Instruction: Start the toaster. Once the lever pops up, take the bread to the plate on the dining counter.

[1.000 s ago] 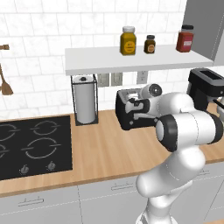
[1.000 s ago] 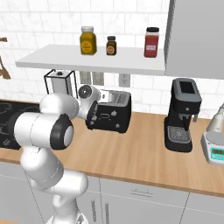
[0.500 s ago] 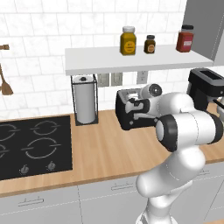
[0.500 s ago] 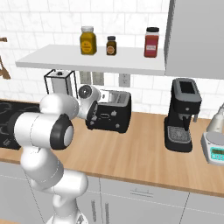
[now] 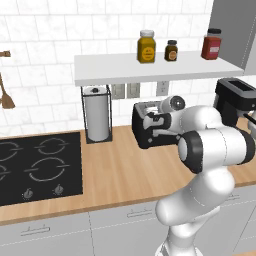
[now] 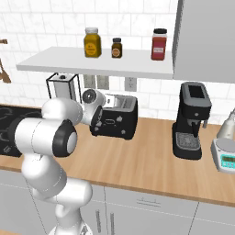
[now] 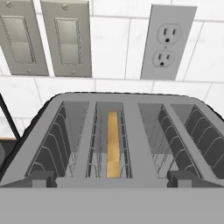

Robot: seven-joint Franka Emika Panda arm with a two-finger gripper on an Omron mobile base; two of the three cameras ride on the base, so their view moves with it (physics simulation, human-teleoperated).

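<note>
The black toaster stands on the wall-side wooden worktop below the shelf. My gripper hovers at the toaster's front, just above it, aimed at the slots. In the hand view the toaster lies close below, and the bread stands sunk in one slot as a thin tan edge. My gripper is open; its dark fingertips sit wide apart with nothing between them. The plate and the dining counter are out of view.
A paper-towel holder stands left of the toaster, beyond it a black hob. A tall black coffee machine and a kitchen scale stand to the right. The shelf with three jars overhangs the toaster. Wall switches and an outlet are behind it.
</note>
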